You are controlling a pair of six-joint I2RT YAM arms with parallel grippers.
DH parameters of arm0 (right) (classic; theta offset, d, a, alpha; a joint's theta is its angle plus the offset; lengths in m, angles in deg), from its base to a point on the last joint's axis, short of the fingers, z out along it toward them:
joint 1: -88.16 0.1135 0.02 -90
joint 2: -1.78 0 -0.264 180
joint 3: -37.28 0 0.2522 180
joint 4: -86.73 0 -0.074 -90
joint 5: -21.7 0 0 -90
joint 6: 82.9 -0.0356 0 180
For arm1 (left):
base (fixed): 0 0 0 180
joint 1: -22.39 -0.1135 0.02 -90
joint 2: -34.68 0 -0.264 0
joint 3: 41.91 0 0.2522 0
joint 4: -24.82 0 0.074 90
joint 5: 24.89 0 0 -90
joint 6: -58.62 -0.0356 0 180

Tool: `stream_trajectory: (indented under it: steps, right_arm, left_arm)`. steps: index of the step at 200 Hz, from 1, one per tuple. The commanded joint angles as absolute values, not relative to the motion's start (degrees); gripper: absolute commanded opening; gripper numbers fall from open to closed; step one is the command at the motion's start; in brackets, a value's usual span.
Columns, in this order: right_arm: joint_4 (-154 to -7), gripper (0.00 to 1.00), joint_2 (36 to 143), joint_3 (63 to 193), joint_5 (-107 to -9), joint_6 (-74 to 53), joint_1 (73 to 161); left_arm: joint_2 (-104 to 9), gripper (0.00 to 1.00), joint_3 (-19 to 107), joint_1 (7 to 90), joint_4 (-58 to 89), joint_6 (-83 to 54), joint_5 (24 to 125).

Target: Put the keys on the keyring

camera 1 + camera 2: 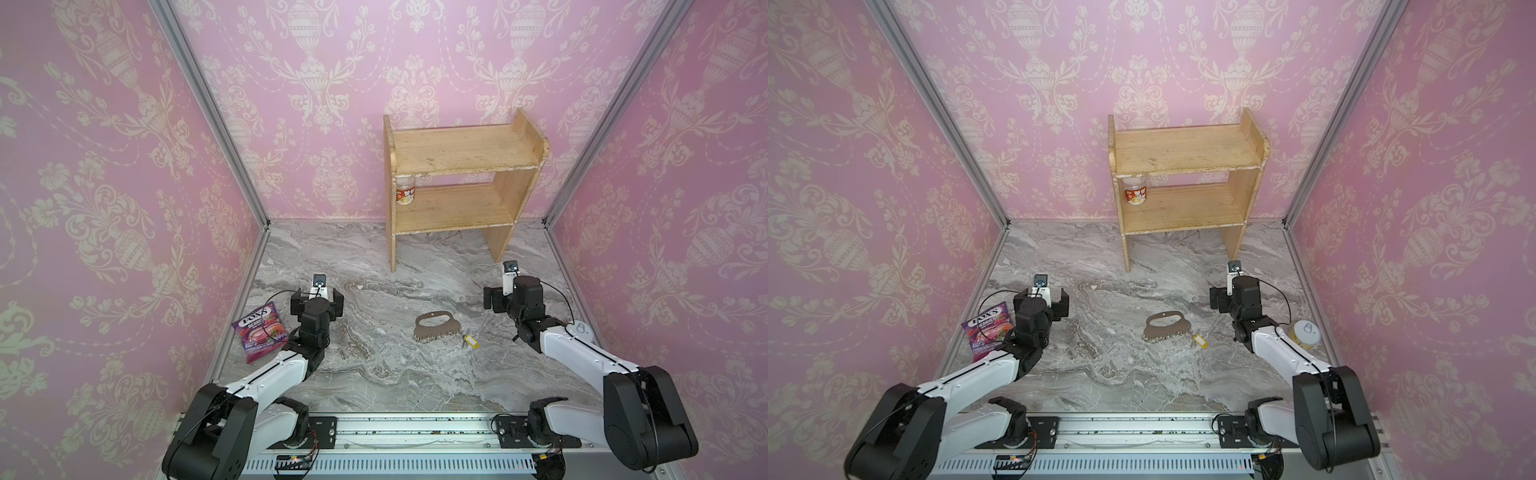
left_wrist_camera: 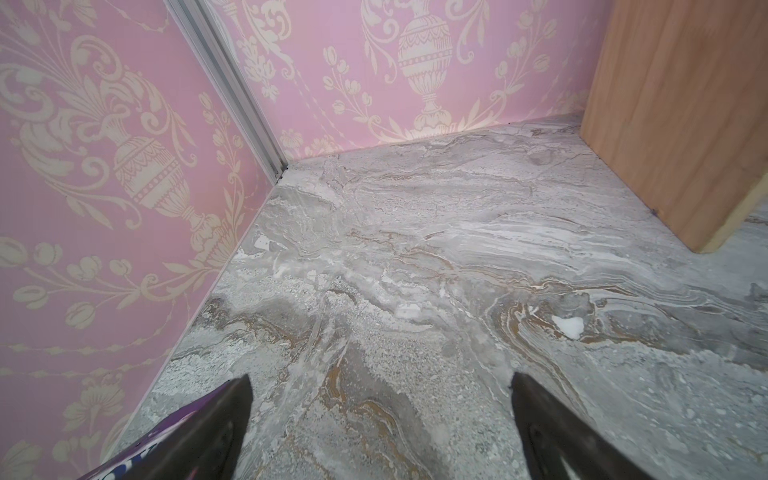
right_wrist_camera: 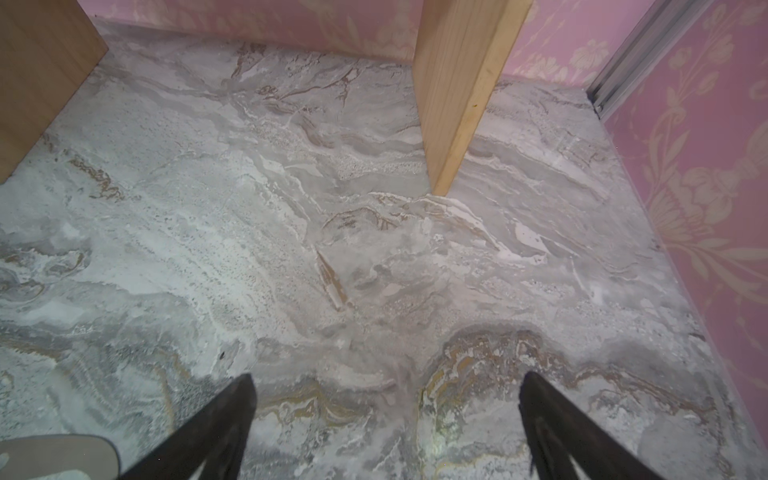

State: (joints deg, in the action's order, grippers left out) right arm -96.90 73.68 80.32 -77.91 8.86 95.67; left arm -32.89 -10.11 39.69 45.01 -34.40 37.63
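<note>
Grey veined marble desk [image 1: 374,374]. Flat brown half-oval keyring [image 1: 437,328] is laid mid-desk, yellow-tagged keys [image 1: 471,341] just beside its ringed edge. The left hand [image 2: 380,376] and right hand [image 3: 386,376] are spread open, well apart from both.

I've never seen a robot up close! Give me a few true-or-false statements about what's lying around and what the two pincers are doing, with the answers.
1. The left pincer is gripping the keys. False: it is open and empty. The keys lie on the table beside the keyring.
2. The right pincer is open and holds nothing. True.
3. The candy bag sits on the wooden shelf. False: it lies on the table next to the left arm.
4. A jar stands on the shelf's lower board. True.
</note>
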Motion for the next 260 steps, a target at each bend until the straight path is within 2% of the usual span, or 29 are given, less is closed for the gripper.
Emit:
stream_trajectory:
  steps: [1,16,84,126,179,214,260]
  right_arm:
    - [-108.7,1.00,76.3,77.9,-76.5,10.6,94.8]
    - [-111.8,1.00,77.8,76.9,-75.0,9.6,94.2]
    - [-125.7,1.00,81.8,70.8,-73.4,9.8,94.0]
    - [-132.5,1.00,82.6,67.4,-72.6,10.1,93.9]
    - [-133.0,1.00,86.7,69.0,-71.9,9.4,93.1]
    - [-129.1,1.00,87.3,71.6,-78.6,6.2,92.8]
    - [-129.0,1.00,87.3,71.7,-78.8,6.1,92.8]
  left_arm:
    - [-37.5,0.99,-11.5,37.4,56.5,-37.9,40.5]
    - [-41.1,0.99,-12.5,35.9,62.3,-37.5,41.7]
    - [-47.1,1.00,-13.7,32.0,70.8,-38.9,44.5]
    - [-54.5,0.99,-13.0,28.7,76.0,-36.2,47.3]
    - [-56.9,0.99,-12.1,25.8,76.3,-33.1,49.6]
    - [-60.4,0.99,-11.9,25.4,79.7,-33.0,49.8]
    - [-60.1,0.99,-11.4,24.9,77.8,-32.1,49.7]
